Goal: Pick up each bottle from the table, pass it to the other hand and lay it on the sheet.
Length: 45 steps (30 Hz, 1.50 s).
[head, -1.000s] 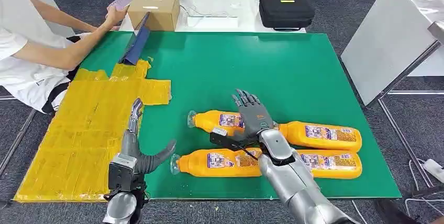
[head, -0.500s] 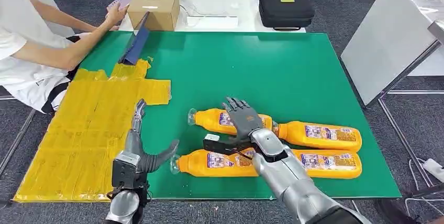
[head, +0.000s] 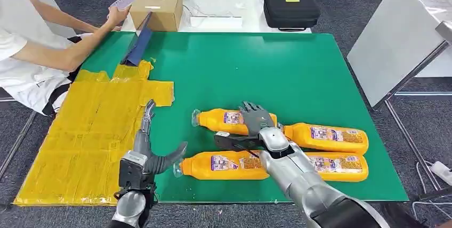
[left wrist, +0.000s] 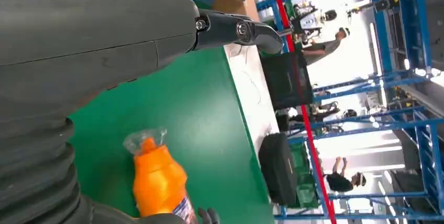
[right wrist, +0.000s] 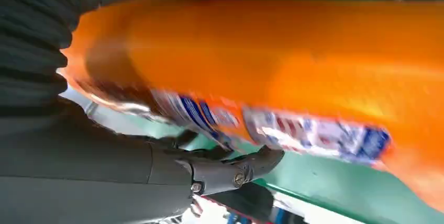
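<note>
Head view — right hand (head: 256, 124) rests on far-left bottle (head: 232, 121); left hand (head: 152, 151) spread.

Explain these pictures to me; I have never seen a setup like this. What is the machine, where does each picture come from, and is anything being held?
This is a humanoid robot with two silver arms ending in many-fingered hands. The wide picture is from its head, looking down on a green table. The two close pictures come from cameras at its wrists, so they appear turned.

On the table lie four orange bottles: the far-left bottle, the far-right bottle, the near-left bottle and the near-right bottle. A yellow sheet covers the table's left side, where a person sits.

The right hand rests over the far-left bottle; whether it grips it yet is unclear. The left hand is open beside the sheet, holding nothing.
</note>
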Tool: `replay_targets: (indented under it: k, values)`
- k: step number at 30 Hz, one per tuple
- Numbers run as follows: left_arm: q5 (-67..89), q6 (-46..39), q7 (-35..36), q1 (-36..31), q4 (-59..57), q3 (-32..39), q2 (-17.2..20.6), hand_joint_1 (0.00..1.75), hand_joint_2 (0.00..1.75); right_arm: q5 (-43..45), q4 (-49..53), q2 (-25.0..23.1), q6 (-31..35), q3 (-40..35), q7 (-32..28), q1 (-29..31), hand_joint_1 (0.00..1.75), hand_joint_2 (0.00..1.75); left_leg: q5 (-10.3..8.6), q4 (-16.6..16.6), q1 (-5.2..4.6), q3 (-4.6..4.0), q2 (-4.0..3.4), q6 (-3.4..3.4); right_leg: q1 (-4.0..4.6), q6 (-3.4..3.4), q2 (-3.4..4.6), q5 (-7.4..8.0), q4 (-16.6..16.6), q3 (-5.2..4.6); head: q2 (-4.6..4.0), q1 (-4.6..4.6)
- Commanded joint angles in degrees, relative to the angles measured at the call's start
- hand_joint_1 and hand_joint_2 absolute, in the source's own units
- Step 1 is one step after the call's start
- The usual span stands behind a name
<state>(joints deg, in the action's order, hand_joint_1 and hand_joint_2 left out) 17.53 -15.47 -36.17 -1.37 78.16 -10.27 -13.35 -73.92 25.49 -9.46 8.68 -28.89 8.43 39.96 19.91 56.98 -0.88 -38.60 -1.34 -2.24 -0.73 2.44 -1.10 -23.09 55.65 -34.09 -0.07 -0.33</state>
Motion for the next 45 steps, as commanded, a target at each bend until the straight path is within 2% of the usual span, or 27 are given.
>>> replay_targets:
  k: [1, 5, 7, 8, 13, 15, 21, 23, 24, 34, 36, 37, 42, 43, 45]
  values:
    - [0.52, 0.73, 0.6, -2.47, -4.15, -2.21, 0.19, 0.0, 1.75, -0.19, -6.72, 0.42, -0.33, 0.14, 1.93, 3.74, 1.64, 1.75, 0.06, 0.01, 0.05, 0.13, 0.16, 0.14, 0.01, -0.08, -0.04, -0.08, 0.0, 0.14, 0.0, -0.02]
    - [0.61, 0.76, 0.63, -2.5, -4.14, -2.41, 0.09, 0.0, 1.75, -0.21, -6.73, 0.46, -0.25, 0.14, 1.87, 3.68, 1.64, 1.75, 0.11, 0.06, 0.08, 0.17, 0.2, 0.19, 0.04, -0.11, -0.04, -0.12, 0.02, 0.18, 0.0, -0.02]
    - [0.88, 0.73, 0.72, -2.51, -3.96, -2.82, 0.19, 0.0, 1.75, -0.22, -6.76, 0.36, 0.07, 0.34, 1.48, 3.7, 1.75, 1.75, 0.14, 0.06, 0.08, 0.23, 0.2, 0.21, 0.03, -0.12, -0.02, -0.15, 0.03, 0.25, 0.0, -0.02]
    - [0.97, 0.79, 0.74, -2.49, -3.8, -3.15, 0.32, 0.0, 1.75, 0.77, -5.69, 0.2, 3.62, 1.64, -0.34, 3.11, 1.75, 1.75, 0.08, 0.03, 0.06, 0.14, 0.15, 0.15, 0.02, -0.09, -0.02, -0.09, 0.0, 0.15, 0.0, 0.0]
    - [0.95, 0.98, 0.89, -2.68, -3.67, -3.69, 0.47, 0.0, 1.75, 2.17, -3.77, -0.19, 9.83, 4.3, -2.76, 2.01, 1.75, 1.75, 0.11, 0.03, 0.08, 0.19, 0.2, 0.2, 0.03, -0.12, -0.03, -0.13, 0.02, 0.19, 0.0, -0.02]
    - [1.13, 1.23, 1.05, -2.96, -3.8, -4.43, 0.49, 0.0, 1.75, 4.12, -0.89, -0.52, 18.05, 7.38, -5.94, 0.5, 1.75, 1.75, 0.07, 0.01, 0.06, 0.11, 0.12, 0.14, 0.03, -0.08, -0.01, -0.07, -0.01, 0.12, 0.0, -0.02]
    - [1.88, 1.23, 1.24, -3.75, -4.92, -5.84, 0.33, 0.0, 1.75, 7.51, 7.41, -1.11, 30.75, 12.26, -11.62, -4.29, 1.75, 1.75, 0.13, 0.06, 0.08, 0.14, 0.16, 0.19, 0.04, -0.1, -0.02, -0.12, 0.02, 0.18, 0.0, 0.0]
    - [2.24, 1.05, 1.2, -4.08, -5.51, -6.42, 0.27, 0.0, 1.75, 6.21, 18.24, -2.07, 31.32, 17.62, -15.12, -8.97, 1.75, 1.75, 0.06, 0.01, 0.06, 0.07, 0.12, 0.12, 0.04, -0.06, -0.05, -0.05, -0.03, 0.1, 0.0, -0.02]
    - [2.4, 0.88, 1.14, -4.23, -5.75, -6.65, 0.18, 0.0, 1.75, 5.65, 20.27, -2.56, 31.32, 18.82, -15.96, -10.17, 1.75, 1.75, 0.12, 0.03, 0.11, 0.13, 0.19, 0.19, 0.07, -0.11, -0.07, -0.12, -0.02, 0.17, 0.0, 0.0]
    - [2.45, 0.85, 1.1, -4.28, -5.85, -6.72, 0.25, 0.0, 1.75, 5.64, 21.47, -2.79, 31.32, 19.82, -16.92, -10.7, 1.75, 1.75, 0.08, 0.03, 0.05, 0.03, 0.1, 0.14, 0.02, -0.08, 0.0, -0.07, 0.0, 0.03, 0.0, -0.02]
    - [2.56, 0.68, 0.76, -5.28, -6.44, -7.57, 0.26, 0.0, 1.75, 6.65, 34.44, -8.99, 31.32, 31.88, -30.81, -16.13, 1.75, 1.75, 0.11, 0.05, 0.07, 0.06, 0.16, 0.19, 0.03, -0.11, -0.02, -0.12, 0.03, 0.07, 0.0, -0.02]
    - [2.72, 0.53, 0.53, -5.76, -6.53, -8.07, 0.3, 0.0, 1.75, 9.5, 35.83, -10.54, 31.32, 33.74, -35.05, -16.74, 1.75, 1.75, 0.07, 0.04, 0.05, -0.02, 0.17, 0.15, 0.02, -0.09, -0.07, -0.09, 0.04, -0.01, 0.0, 0.0]
    - [4.37, 0.15, 0.87, -7.47, -5.34, -10.81, 0.65, 0.0, 1.75, 17.68, 45.74, -10.54, 31.32, 26.77, -38.38, -23.15, 1.75, 1.75, 0.07, 0.04, 0.09, -0.02, 0.25, 0.17, 0.06, -0.09, -0.16, -0.11, 0.02, 0.01, 0.02, -0.04]
    - [2.6, 2.52, 2.05, -8.02, -4.94, -11.34, 0.94, 0.0, 1.75, 21.11, 45.53, -10.54, 31.32, 24.04, -40.1, -24.07, 1.75, 1.75, 0.13, 0.07, 0.11, 0.05, 0.34, 0.22, 0.07, -0.13, -0.21, -0.18, 0.05, 0.12, 0.0, 0.0]
    - [-6.23, 12.65, 3.73, -9.69, -5.3, -11.09, 1.92, 0.0, 1.75, 25.31, 44.19, -10.54, 31.32, 20.19, -42.37, -24.91, 1.75, 1.75, 0.09, 0.04, 0.1, 0.02, 0.23, 0.16, 0.07, -0.09, -0.06, -0.12, -0.01, 0.06, 0.0, -0.02]
